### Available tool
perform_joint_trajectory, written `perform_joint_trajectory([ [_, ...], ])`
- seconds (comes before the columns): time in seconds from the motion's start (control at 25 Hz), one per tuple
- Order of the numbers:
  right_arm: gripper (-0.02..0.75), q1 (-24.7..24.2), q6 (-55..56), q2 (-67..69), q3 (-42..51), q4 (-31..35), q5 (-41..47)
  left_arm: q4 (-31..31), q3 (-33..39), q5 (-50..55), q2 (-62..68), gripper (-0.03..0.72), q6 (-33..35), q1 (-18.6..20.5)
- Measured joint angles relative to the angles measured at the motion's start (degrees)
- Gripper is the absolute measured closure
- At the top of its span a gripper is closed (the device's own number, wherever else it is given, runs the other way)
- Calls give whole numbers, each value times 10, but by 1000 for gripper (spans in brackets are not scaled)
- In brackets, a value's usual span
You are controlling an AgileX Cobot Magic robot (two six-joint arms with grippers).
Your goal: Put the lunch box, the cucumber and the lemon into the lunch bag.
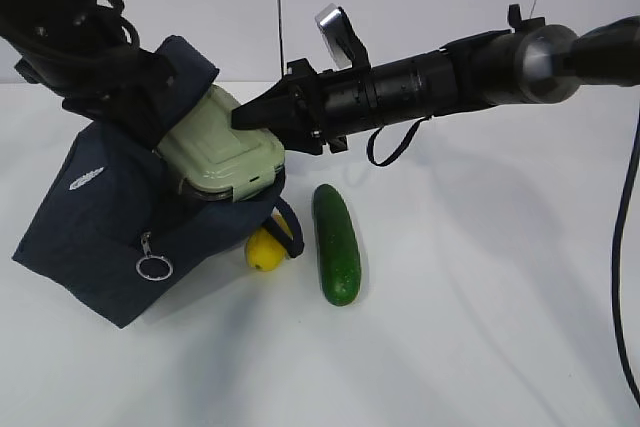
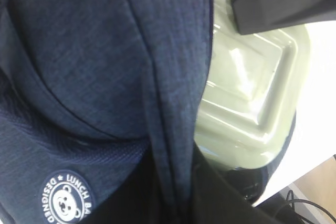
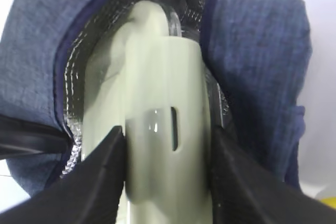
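The right gripper (image 1: 250,115), jaws half spread, clamps the lunch box (image 1: 225,152) halfway inside the tilted lunch bag (image 1: 95,232), whose fabric the closed left gripper seems to pinch unseen, while the lemon (image 1: 264,250) and the cucumber (image 1: 336,244) lie at the bag's four o'clock.
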Motion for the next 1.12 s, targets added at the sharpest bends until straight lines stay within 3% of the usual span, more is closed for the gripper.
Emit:
perform_joint_trajectory([
  [0.72, 387, 38, -8, 2, 0, -4, -54, -24, 0, -6, 6, 668, 1, -21],
  [1.12, 387, 57, -13, 45, -5, 7, -30, -31, 0, -24, 7, 668, 3, -22],
])
